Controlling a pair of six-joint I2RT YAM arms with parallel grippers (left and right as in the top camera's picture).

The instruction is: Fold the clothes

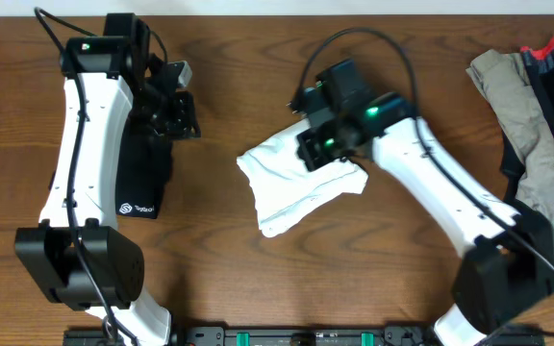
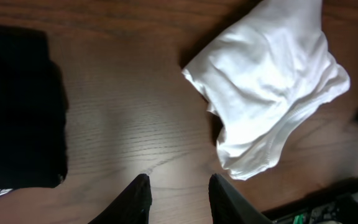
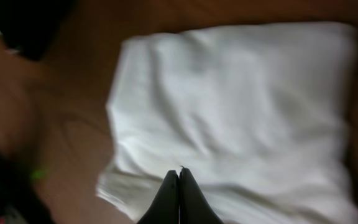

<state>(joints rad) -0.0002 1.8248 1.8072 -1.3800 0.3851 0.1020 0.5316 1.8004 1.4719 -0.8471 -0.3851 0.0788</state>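
Only one marking shows. It is on the black folded garment (image 1: 150, 178) lying near the left edge of the worktop (image 1: 229, 77). At the garment's near corner sits a small white round logo (image 1: 125, 207) with a short line of white lettering (image 1: 143, 207) beside it. The letters are too small to read. The left wrist view shows only a blurred white sliver there.

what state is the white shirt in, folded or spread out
folded: the white shirt lies in a compact, layered bundle on the table, stacked edges showing in the left wrist view, no sleeves spread out
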